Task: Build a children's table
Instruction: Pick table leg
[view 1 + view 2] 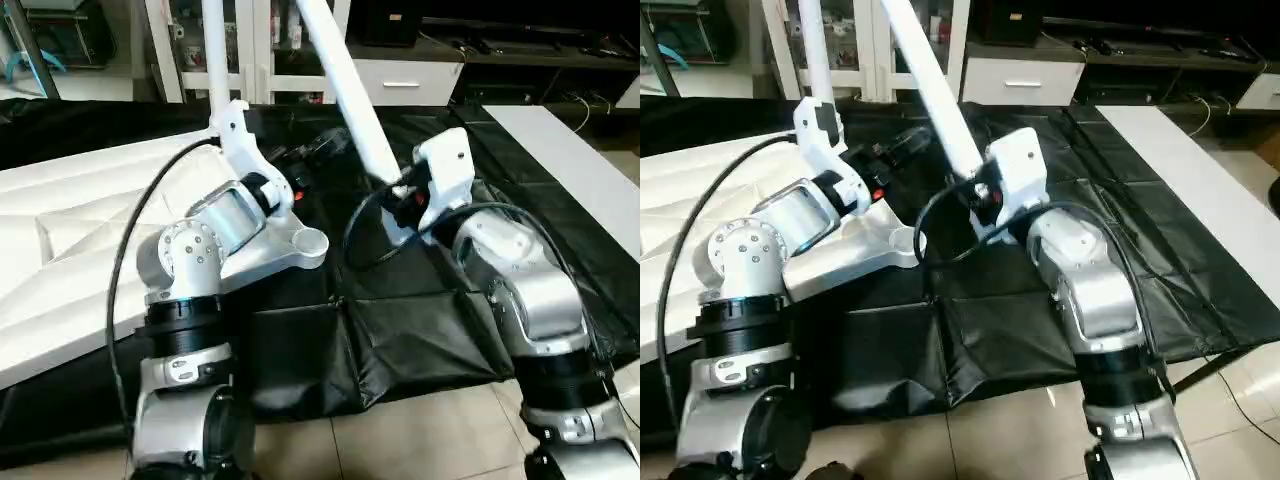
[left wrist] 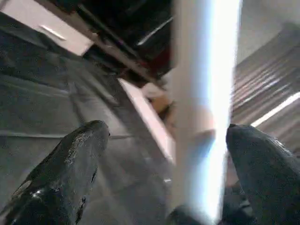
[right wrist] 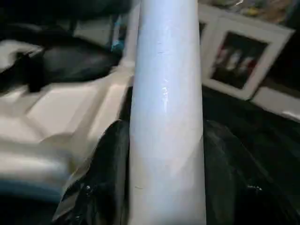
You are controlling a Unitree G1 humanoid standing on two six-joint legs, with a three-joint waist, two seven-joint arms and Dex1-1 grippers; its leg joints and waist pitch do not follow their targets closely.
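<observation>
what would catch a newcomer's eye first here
The white leg slanting up from the right gripper, which is shut on it at the picture's middle. Next, the white tabletop lying underside up on the black cover at left, a second leg standing behind the left arm.
</observation>
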